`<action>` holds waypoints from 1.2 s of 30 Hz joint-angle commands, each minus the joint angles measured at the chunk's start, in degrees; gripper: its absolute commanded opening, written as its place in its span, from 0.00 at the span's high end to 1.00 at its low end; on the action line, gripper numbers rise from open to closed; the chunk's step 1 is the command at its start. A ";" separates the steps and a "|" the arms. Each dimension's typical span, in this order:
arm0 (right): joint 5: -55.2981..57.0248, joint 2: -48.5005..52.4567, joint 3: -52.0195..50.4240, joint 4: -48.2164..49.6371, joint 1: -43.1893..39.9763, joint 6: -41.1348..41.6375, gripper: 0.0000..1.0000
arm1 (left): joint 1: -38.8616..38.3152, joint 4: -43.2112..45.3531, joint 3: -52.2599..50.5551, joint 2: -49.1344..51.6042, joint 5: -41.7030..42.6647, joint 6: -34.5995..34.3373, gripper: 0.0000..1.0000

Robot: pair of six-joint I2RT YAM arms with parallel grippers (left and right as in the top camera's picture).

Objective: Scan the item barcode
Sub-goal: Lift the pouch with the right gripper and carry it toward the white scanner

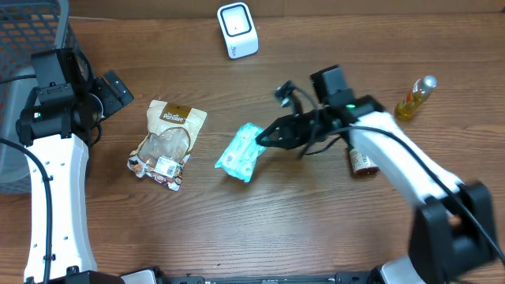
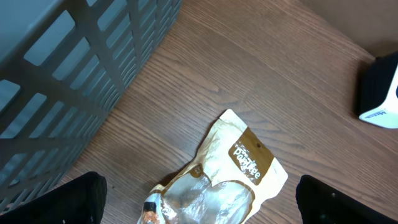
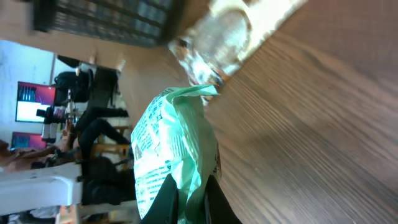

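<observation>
A teal-green packet (image 1: pixel 239 153) hangs in the air above mid-table, and my right gripper (image 1: pixel 264 137) is shut on its right edge. In the right wrist view the two dark fingers pinch the crumpled green packet (image 3: pixel 168 143) at the gripper (image 3: pixel 189 200). The white barcode scanner (image 1: pixel 237 30) stands at the back of the table. A brown-and-clear snack pouch (image 1: pixel 166 143) lies at the left. My left gripper (image 2: pixel 211 202) hovers wide open above this pouch (image 2: pixel 217 180), touching nothing; overhead it is the left gripper (image 1: pixel 117 91) at the far left.
A grey slatted basket (image 1: pixel 24 47) stands at the far left, next to the left arm. A small yellow bottle (image 1: pixel 416 98) and a brown bottle (image 1: pixel 362 162) lie at the right. The scanner (image 2: pixel 379 93) shows at the left wrist view's right edge.
</observation>
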 commanded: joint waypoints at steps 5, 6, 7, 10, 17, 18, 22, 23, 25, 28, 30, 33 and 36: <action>-2.23 -10.29 0.15 -5.64 -2.21 -2.71 0.96 | -0.09 0.09 1.22 -0.31 -0.96 0.87 0.00; -2.23 -11.08 0.15 -6.60 -2.19 -2.69 0.96 | -0.09 0.09 1.22 -0.31 -0.96 0.87 0.01; -2.23 -11.65 0.15 -7.39 -2.19 -2.69 0.96 | -0.09 0.09 1.22 -0.31 -0.94 0.87 0.01; -2.25 -13.29 0.15 -10.05 -2.19 -2.69 0.96 | -0.09 0.09 1.22 -0.31 -0.94 0.87 0.00; -2.25 -17.09 0.17 -12.87 -2.21 -2.62 0.96 | -0.09 0.09 1.22 -0.31 -0.94 0.87 0.00; -2.25 -17.77 0.17 -12.92 -2.21 -2.62 0.96 | -0.09 0.11 1.22 -0.31 -0.94 0.87 0.00; -2.25 -20.09 0.28 -12.85 -2.21 -2.43 0.96 | -0.09 0.09 1.22 -0.31 -0.94 0.87 0.00; -2.25 -20.65 0.33 -12.90 -2.21 -2.43 0.96 | -0.09 0.09 1.22 -0.31 -0.94 0.87 0.00; -2.23 -21.29 0.46 -12.90 -2.21 -2.40 0.96 | -0.09 0.09 1.22 -0.31 -0.94 0.87 0.01; -2.25 -21.86 0.55 -12.90 -2.19 -2.19 0.96 | -0.09 0.09 1.22 -0.31 -0.94 0.87 0.00; -2.25 -21.90 0.55 -12.96 -2.19 -1.99 0.96 | -0.09 0.09 1.22 -0.31 -0.94 0.87 0.00; -2.25 -21.90 0.55 -13.07 -2.19 -2.01 0.96 | -0.09 0.09 1.22 -0.31 -0.94 0.87 0.00; -2.23 -21.90 0.55 -13.16 -2.19 -2.01 0.96 | -0.09 0.09 1.22 -0.31 -0.94 0.87 0.01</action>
